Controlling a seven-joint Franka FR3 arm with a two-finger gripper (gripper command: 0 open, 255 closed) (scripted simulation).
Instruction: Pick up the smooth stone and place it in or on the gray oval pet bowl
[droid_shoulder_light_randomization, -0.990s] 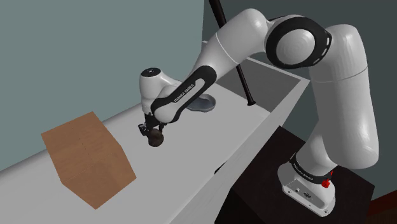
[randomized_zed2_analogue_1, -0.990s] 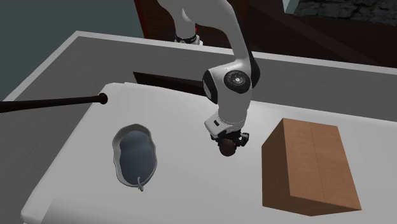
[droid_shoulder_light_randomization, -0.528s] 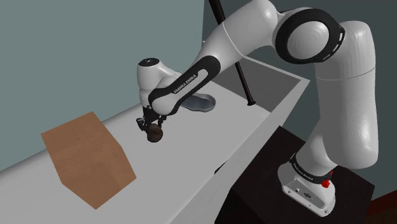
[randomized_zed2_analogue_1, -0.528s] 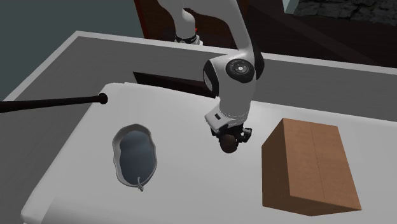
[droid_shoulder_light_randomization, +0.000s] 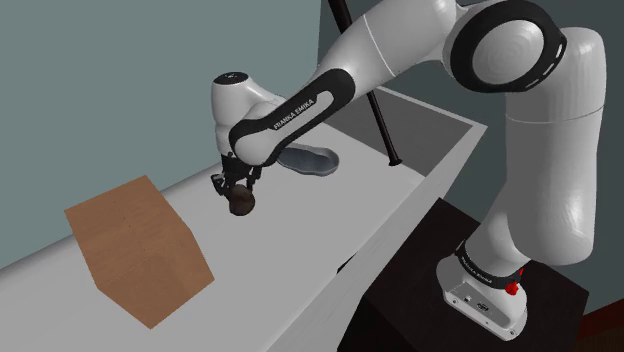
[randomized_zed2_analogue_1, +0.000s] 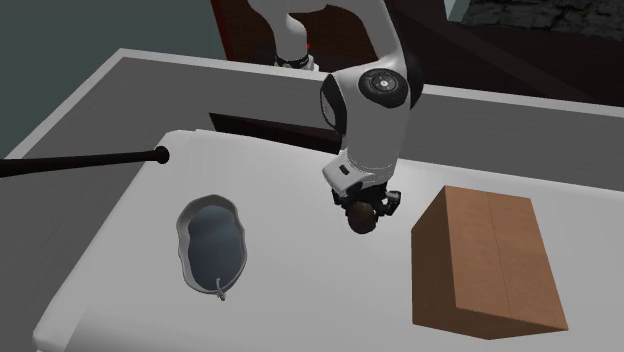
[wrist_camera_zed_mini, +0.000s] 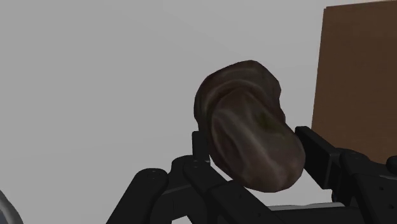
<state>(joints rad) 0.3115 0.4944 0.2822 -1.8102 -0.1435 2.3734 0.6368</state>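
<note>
One dark stone (droid_shoulder_light_randomization: 241, 203) hangs above the desk (droid_shoulder_light_randomization: 300, 240) in the shoulder view, pinched in the tool (droid_shoulder_light_randomization: 237, 195). From the second exterior view we see it between the bowl (randomized_zed2_analogue_1: 211, 245) and the box (randomized_zed2_analogue_1: 490, 265). At the wrist, both fingers (wrist_camera_zed_mini: 324, 156) press its sides, its bulk jutting beyond their tips.

I logged a pale counter (randomized_zed2_analogue_1: 130, 290). A brown box (randomized_zed2_analogue_1: 490, 262) sat at one end. A grey oval bowl (randomized_zed2_analogue_1: 211, 243) lay well apart, toward the other end. A black rod (randomized_zed2_analogue_1: 80, 162) met the corner beyond the bowl.
</note>
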